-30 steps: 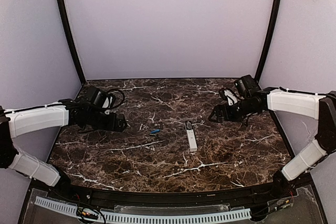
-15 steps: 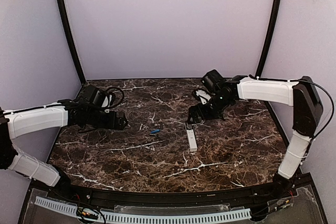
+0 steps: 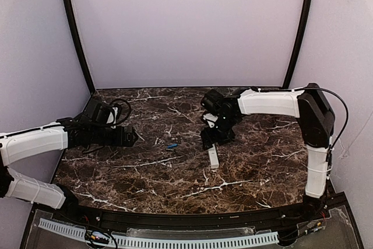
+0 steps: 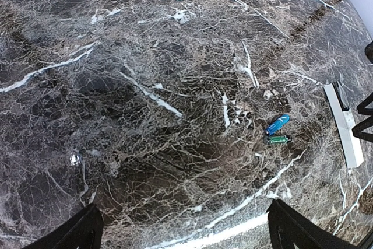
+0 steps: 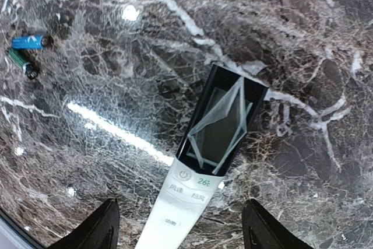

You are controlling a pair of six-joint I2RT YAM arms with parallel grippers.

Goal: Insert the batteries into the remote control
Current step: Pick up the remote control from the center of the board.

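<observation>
The remote control (image 3: 213, 157) is a slim white bar lying face up mid-table, its dark screen end (image 5: 224, 122) pointing away. My right gripper (image 3: 211, 139) hovers over that dark end, open and empty; in the right wrist view the open right gripper (image 5: 183, 232) straddles the white button part of the remote (image 5: 189, 202). A blue battery (image 3: 171, 146) lies left of the remote. The wrist views show a blue cell (image 4: 277, 123) beside a green one (image 4: 278, 139); both also show in the right wrist view (image 5: 28, 41) (image 5: 22, 62). My left gripper (image 3: 133, 137) is open, empty, left of the batteries.
The dark marble table (image 3: 262, 167) carries only these things. Lilac walls and black corner posts (image 3: 76, 39) close in the back and sides. The remote (image 4: 345, 125) shows at the right edge of the left wrist view, far from the left gripper (image 4: 183, 237).
My right arm has swung left from the table's right side to over the remote's far end. My left arm has drawn back slightly leftward. Remote and batteries have not moved.
</observation>
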